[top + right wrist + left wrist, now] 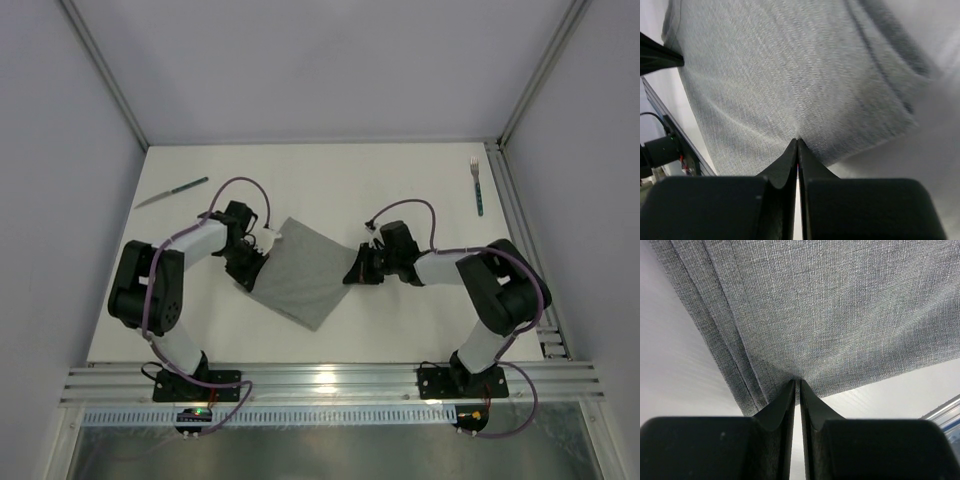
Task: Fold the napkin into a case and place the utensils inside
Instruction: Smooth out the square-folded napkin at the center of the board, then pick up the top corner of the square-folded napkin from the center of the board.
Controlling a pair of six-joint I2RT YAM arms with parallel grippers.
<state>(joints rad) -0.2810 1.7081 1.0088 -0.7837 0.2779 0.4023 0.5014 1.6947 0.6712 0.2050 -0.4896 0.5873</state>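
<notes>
The napkin (305, 272) lies as a tilted square in the middle of the table (400, 190), one corner pointing at the near edge. The left gripper (262, 246) is clenched on its left edge, fabric pinched between the fingertips. The right gripper (352, 272) is clenched on its right corner. The knife (172, 192) lies by the far-left corner and the fork (477, 185) along the right edge, near the far-right corner.

The left end effector (796, 384) and right end effector (798, 142) pinch shut.

Grey napkin (308, 272) mid-table; knife (172, 192), fork (477, 185) at far corners
</notes>
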